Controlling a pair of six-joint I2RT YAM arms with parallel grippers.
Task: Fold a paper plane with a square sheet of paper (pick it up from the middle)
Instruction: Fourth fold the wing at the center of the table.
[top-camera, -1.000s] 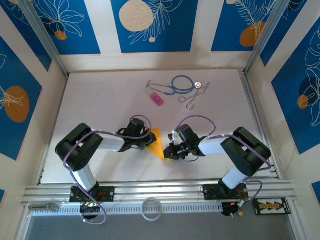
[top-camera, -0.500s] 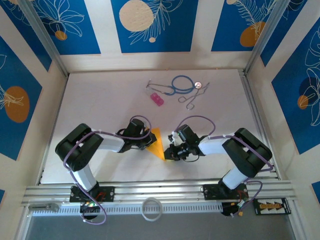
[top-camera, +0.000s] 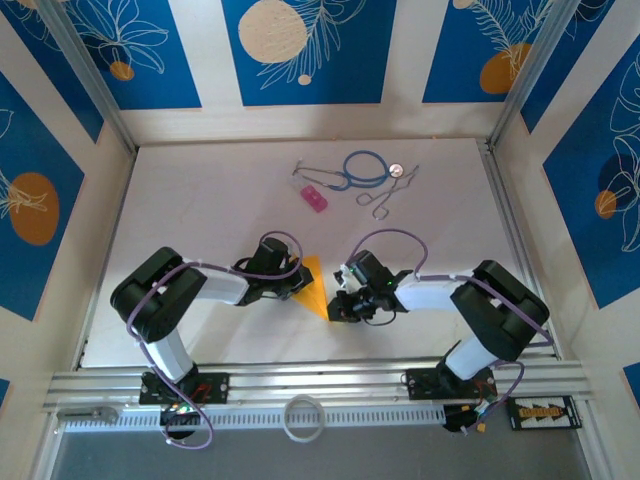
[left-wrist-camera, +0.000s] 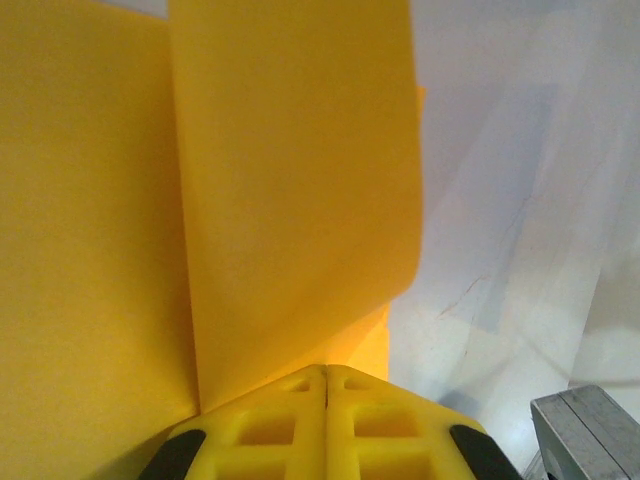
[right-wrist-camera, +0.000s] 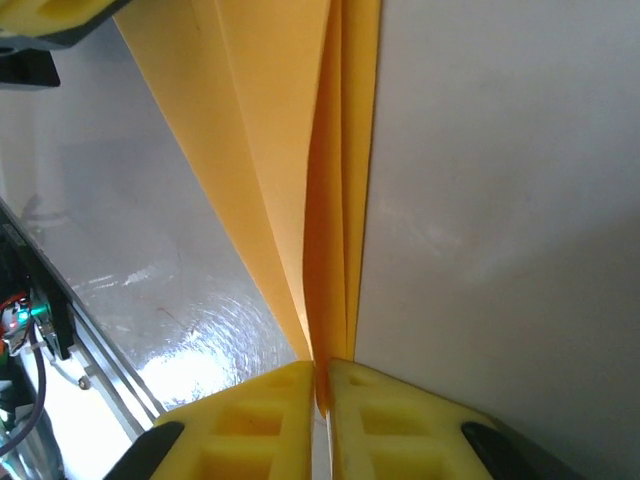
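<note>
Right, both arms are in on the paper plane (top-camera: 316, 287), which lies toward the near edge of the worktop (top-camera: 200, 190), roughly midway between its left and right edges. From above it's a narrow orange-yellow wedge, point aimed at the near edge. The left gripper (top-camera: 300, 284) is on its left flank. In the left wrist view, its yellow pads (left-wrist-camera: 385, 420) are pressed together, with a curled flap of paper rising out of the seam, so it's clamped on. The right gripper (top-camera: 340, 304) is at the pointed tip, jaws slightly open around the layered folds, which fan away from them. By the far edge sit a pink block (top-camera: 315, 198), a blue stethoscope (top-camera: 365, 167) and forceps (top-camera: 386, 194), well apart from the grippers.
</note>
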